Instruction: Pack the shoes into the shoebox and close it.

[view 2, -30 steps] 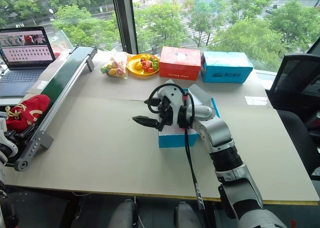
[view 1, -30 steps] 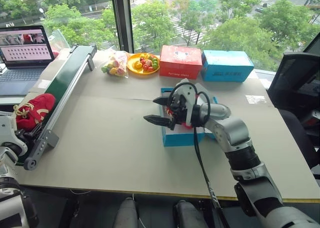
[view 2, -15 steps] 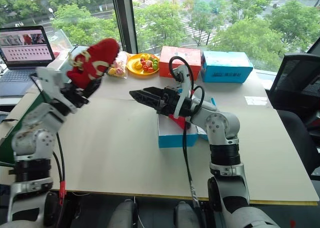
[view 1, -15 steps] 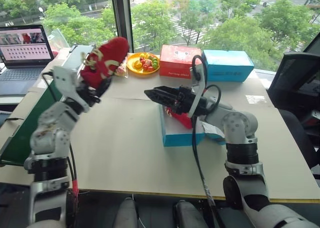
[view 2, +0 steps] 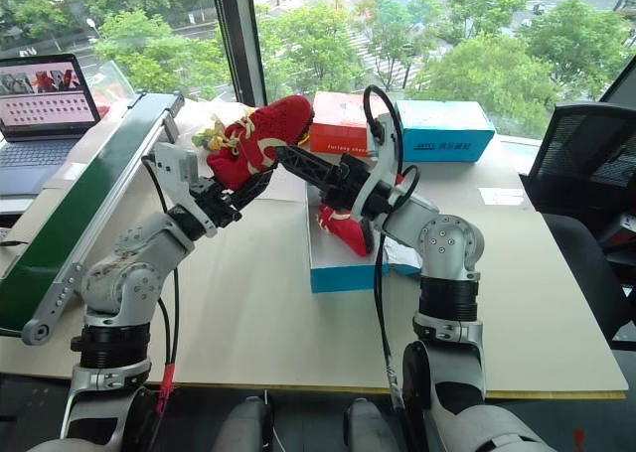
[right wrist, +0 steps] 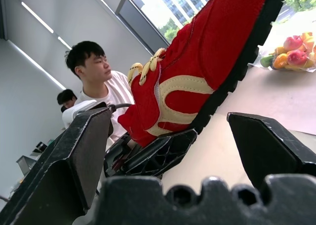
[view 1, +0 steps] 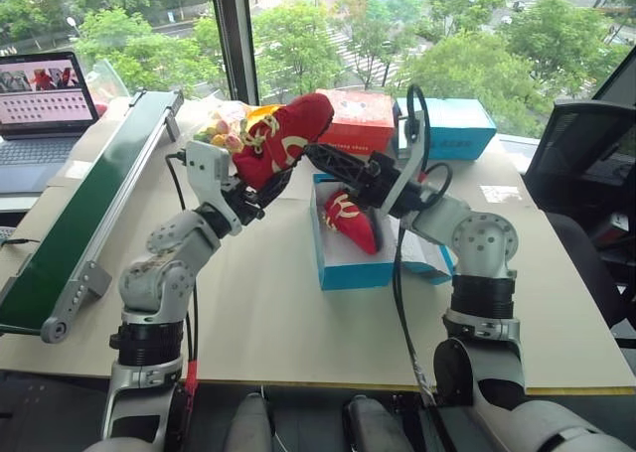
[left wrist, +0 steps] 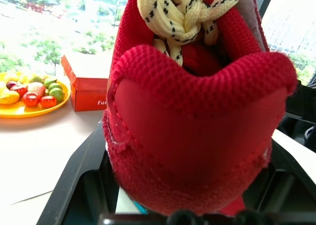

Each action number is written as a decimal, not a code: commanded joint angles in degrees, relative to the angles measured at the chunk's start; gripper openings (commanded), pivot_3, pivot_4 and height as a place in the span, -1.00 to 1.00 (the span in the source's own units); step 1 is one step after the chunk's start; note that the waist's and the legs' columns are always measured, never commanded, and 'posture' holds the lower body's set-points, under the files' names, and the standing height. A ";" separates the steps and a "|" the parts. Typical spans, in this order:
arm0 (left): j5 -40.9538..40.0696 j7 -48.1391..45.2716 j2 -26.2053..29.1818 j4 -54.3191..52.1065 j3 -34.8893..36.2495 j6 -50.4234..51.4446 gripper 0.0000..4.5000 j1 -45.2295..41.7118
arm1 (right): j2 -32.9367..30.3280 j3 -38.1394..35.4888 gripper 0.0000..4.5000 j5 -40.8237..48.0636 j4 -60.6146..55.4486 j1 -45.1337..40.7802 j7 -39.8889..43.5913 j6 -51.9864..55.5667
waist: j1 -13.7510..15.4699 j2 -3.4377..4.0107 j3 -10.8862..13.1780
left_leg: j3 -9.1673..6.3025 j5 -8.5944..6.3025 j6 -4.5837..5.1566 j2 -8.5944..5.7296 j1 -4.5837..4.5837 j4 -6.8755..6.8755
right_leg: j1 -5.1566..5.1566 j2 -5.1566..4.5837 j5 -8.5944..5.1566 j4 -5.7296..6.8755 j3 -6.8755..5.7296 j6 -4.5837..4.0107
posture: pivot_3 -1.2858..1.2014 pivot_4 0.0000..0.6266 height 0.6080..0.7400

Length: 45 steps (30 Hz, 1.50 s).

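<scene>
Left wrist view: mesh-knit red shoe (left wrist: 190, 111), cream laces (left wrist: 180, 17).

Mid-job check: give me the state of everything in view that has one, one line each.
Shoebox: open, lid back.
Shoe in box: inside, tilted.
Second shoe: held in the air, above the table.
Left gripper: shut on the second shoe.
Right gripper: open, beside the held shoe.
Red box: closed.
Light-blue box: closed.
Laptop: open, screen on.
</scene>
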 commanded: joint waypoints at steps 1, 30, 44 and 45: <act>-1.28 0.52 -1.40 -4.79 -1.01 0.43 0.13 -0.19 | 0.49 -1.27 1.00 0.97 0.65 -1.70 -0.88 -2.38 | -0.03 0.00 0.00 | 0.00 0.00 0.00 0.00 0.00 0.00 | 0.00 0.00 0.00 -0.01 0.00 0.00 | 0.03 -0.52 1.00; -2.66 1.96 -1.83 -8.98 -0.67 4.03 0.69 1.08 | -0.16 -2.25 -0.80 -0.40 7.85 -4.81 -1.91 -7.53 | -0.26 0.03 0.02 | -0.01 0.00 0.00 -0.01 0.00 -0.04 | -0.02 0.00 0.00 -0.03 0.01 0.00 | 0.03 -0.52 1.00; -2.29 -17.92 23.67 -11.23 1.28 4.29 1.00 12.84 | -25.13 17.67 -0.85 -24.29 9.34 -12.75 17.54 -16.49 | -0.44 0.30 0.19 | 0.04 -0.01 -0.01 -0.01 0.00 -0.16 | -0.14 -0.01 -0.04 -0.10 0.05 -0.04 | 0.03 -0.52 1.00; -2.08 -18.20 24.11 -11.09 1.24 4.00 1.00 13.07 | -26.79 19.42 -0.85 -25.48 9.65 -12.69 19.69 -16.33 | -0.24 0.31 0.20 | 0.05 -0.01 -0.01 -0.01 0.00 -0.16 | -0.13 -0.02 -0.05 -0.11 0.05 -0.05 | 0.03 -0.52 1.00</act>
